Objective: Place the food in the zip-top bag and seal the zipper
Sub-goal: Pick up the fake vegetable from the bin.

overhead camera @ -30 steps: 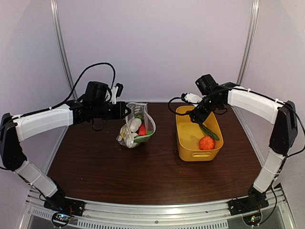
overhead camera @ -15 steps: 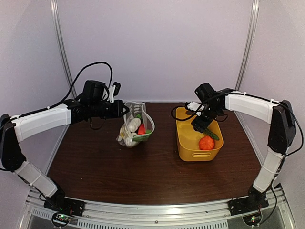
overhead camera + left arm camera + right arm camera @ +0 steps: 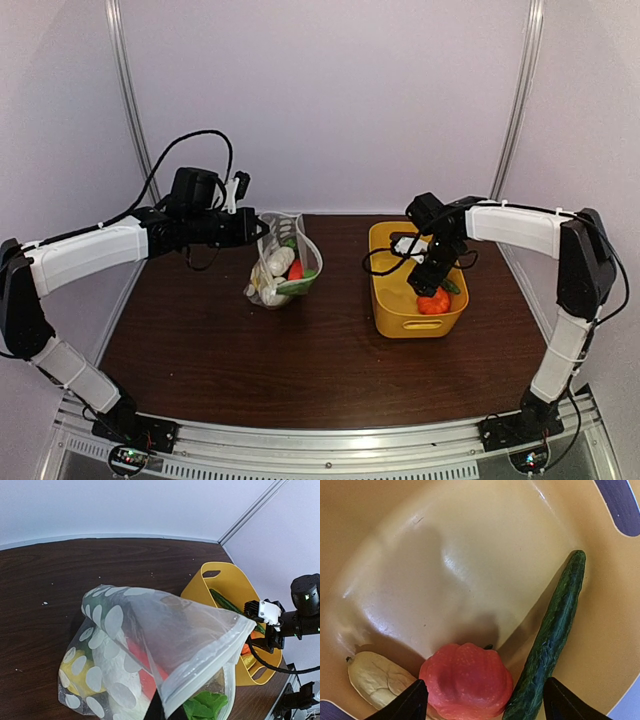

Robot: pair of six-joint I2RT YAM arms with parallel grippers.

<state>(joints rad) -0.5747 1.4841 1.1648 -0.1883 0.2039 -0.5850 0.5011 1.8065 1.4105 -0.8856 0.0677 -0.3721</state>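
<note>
The dotted clear zip-top bag [image 3: 283, 262] stands on the table and holds white, red, yellow and leafy green food [image 3: 207, 706]. My left gripper [image 3: 262, 231] is shut on the bag's mouth edge, holding the pale zipper strip [image 3: 210, 656] up so the mouth gapes. My right gripper [image 3: 432, 283] is open, down inside the yellow basket [image 3: 392, 312], its fingers astride an orange-red pumpkin piece [image 3: 466, 680]. A green cucumber [image 3: 552, 641] lies behind it and a pale whitish piece [image 3: 376, 679] in front of it.
The yellow basket [image 3: 220, 584] stands just right of the bag. Grey walls and metal rails close in the back and sides. Dark wooden table [image 3: 300, 370] stretches in front of the bag and basket.
My right gripper has dropped from above the basket's back rim down into the basket, over the orange-red piece. My left gripper keeps holding the bag's edge, nearly still.
</note>
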